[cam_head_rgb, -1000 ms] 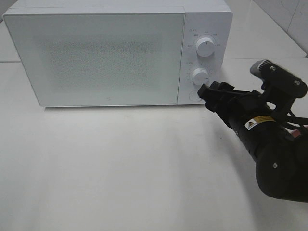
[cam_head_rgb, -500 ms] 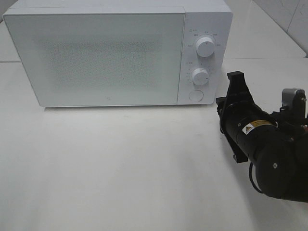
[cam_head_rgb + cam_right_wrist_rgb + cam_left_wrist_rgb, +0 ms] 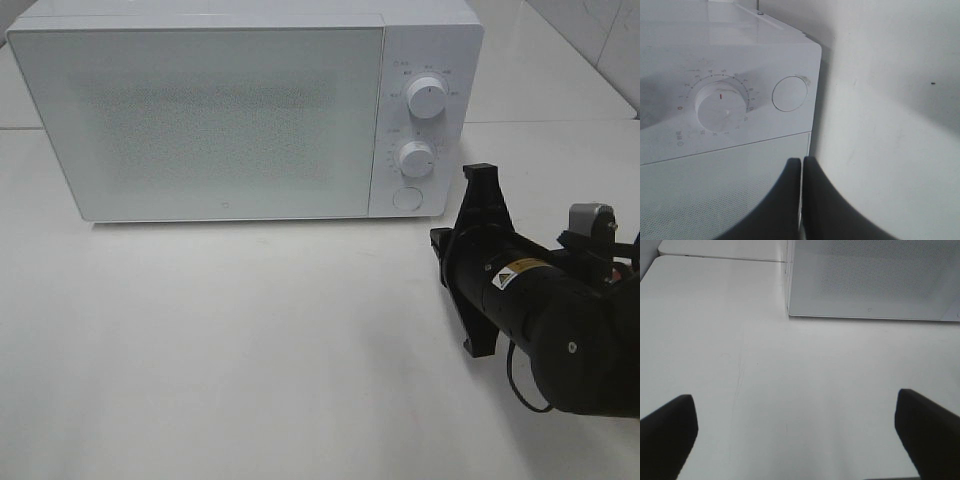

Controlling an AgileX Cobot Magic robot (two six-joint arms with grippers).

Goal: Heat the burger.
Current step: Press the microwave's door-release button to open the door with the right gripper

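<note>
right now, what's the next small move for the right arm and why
Probably ease the shut right gripper forward onto the round button below the lower dial, which looks like the door release. The microwave door is closed, and no burger shows, so I cannot tell whether it is inside.

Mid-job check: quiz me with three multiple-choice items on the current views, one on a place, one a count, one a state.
1. Where is the right gripper relative to the microwave? A on top; B by its control-panel end; C by its opposite end.
2. Dial knobs on the panel? A one; B four; C two.
3. The microwave door is: A shut; B wide open; C removed.
Key: B, its wrist view faces the lower knob and round button; C, an upper knob sits above that one; A, the door lies flush with the casing.
</note>
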